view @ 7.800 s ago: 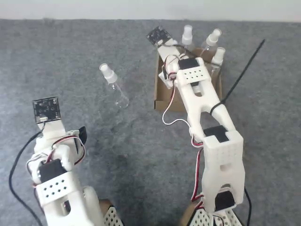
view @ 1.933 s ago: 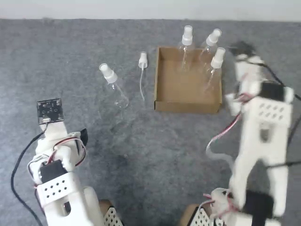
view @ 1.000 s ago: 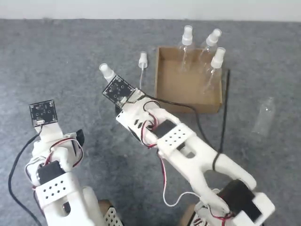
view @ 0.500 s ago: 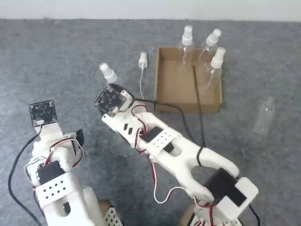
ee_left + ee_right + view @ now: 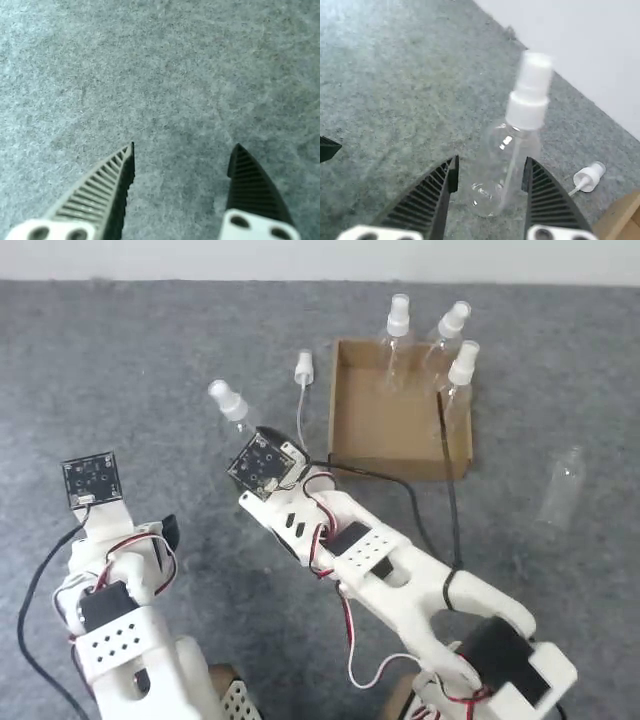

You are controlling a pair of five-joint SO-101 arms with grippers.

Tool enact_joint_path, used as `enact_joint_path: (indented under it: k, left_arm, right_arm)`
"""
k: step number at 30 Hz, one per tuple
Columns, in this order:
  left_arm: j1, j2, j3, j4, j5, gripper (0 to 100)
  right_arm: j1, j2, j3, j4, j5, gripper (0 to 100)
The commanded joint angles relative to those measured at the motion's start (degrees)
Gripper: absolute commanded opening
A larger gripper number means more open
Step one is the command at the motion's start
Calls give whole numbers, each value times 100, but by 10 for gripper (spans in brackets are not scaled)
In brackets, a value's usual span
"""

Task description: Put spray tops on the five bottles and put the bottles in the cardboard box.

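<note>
A clear bottle with a white spray top [image 5: 512,145] stands on the grey carpet left of the cardboard box [image 5: 400,455], its cap [image 5: 228,402] pointing up. My right gripper [image 5: 490,162] is partly shut, its fingers on either side of the bottle's lower body. Three capped bottles [image 5: 455,370] stand in the box. A loose spray top [image 5: 303,368] lies beside the box's left wall. An uncapped bottle [image 5: 560,487] lies far right. My left gripper [image 5: 185,146] is open over bare carpet at the near left.
The right arm [image 5: 400,580] stretches diagonally across the middle of the table, and its black cable [image 5: 445,470] runs over the box's right side. The left arm [image 5: 115,580] stays near the front left corner. A pale wall borders the far edge.
The right arm swung from beside the box's right side across to the capped bottle on the left. An uncapped bottle now lies at the far right. The left arm barely moved.
</note>
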Motion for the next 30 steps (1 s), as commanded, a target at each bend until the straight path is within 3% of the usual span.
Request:
enact_joint_path:
  k: [1,11,18,25,30]
  left_arm:
    - [9,-114,-101,-176,-53,280]
    - [9,-114,-101,-176,-53,280]
    - [9,-114,-101,-176,-53,280]
    - [9,-114,-101,-176,-53,280]
    - [9,-114,-101,-176,-53,280]
  right_arm:
    - [31,-400,-53,-101,-70,160]
    - [101,171,-448,-110,-79,160]
    - [347,391,-703,-101,-633,161]
    - [-66,681,-862,-110,-633,354]
    - [-48,1121,-1468,-110,-668,352]
